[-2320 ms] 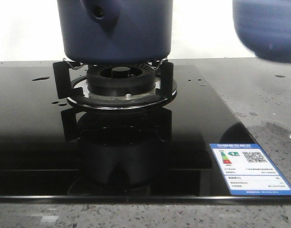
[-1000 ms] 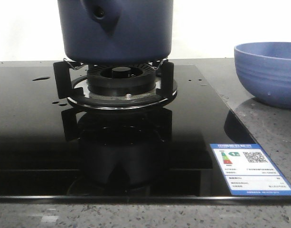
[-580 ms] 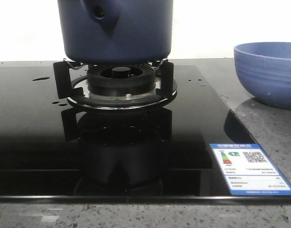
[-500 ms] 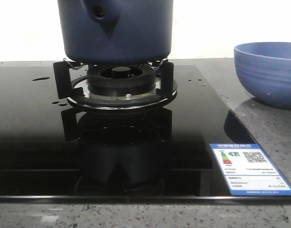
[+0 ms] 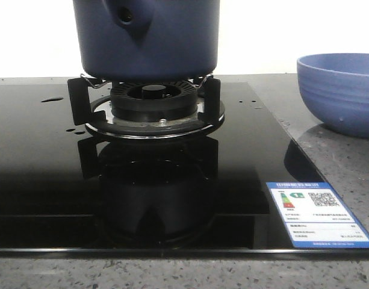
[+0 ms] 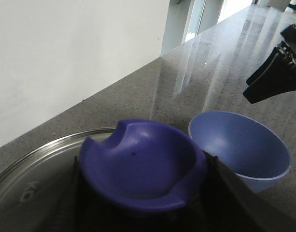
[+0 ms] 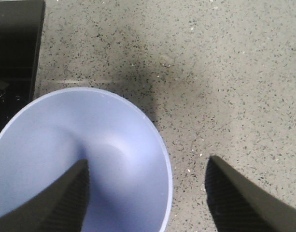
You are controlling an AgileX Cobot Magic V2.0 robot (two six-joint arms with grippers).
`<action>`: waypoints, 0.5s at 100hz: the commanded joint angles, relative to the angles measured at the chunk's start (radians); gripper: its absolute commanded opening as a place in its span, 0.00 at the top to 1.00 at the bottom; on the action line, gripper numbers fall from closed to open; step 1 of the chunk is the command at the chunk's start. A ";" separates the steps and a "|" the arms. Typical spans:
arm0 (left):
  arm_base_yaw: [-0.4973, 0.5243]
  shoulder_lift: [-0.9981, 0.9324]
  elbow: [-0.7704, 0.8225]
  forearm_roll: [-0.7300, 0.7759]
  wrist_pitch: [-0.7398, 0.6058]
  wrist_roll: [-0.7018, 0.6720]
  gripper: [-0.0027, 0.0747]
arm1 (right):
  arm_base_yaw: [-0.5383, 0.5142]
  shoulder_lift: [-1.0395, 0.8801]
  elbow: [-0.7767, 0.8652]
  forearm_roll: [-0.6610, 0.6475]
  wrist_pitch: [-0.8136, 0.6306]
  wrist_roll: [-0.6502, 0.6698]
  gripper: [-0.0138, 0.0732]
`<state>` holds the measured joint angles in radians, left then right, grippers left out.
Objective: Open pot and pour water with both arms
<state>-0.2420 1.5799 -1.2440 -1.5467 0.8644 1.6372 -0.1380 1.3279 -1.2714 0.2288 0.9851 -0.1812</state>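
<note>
Listing by size, as seen from the room:

- Cooktop: black glass, set into the speckled counter.
- Pot: seated on the burner trivet near the back of the cooktop. Upright, long axis vertical, top out of the front view. Handle socket points toward the viewer and slightly to the robot's left.
- Bowl: upright on the counter to the right, probably set back down after the pour.
- Lid: glass, steel-rimmed, level.
- Left gripper: closed around the lid's knob, seemingly putting it back on.
- Right gripper: fingers spread, empty, clear of the bowl's rim.
- Water: stray drops on the glass.
</note>
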 commanded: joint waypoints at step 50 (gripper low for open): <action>-0.008 -0.039 -0.040 -0.040 0.041 0.004 0.24 | -0.007 -0.034 -0.032 0.015 -0.032 -0.005 0.32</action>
<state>-0.2420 1.5835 -1.2460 -1.5136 0.8716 1.6372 -0.1380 1.3279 -1.2714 0.2288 0.9859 -0.1812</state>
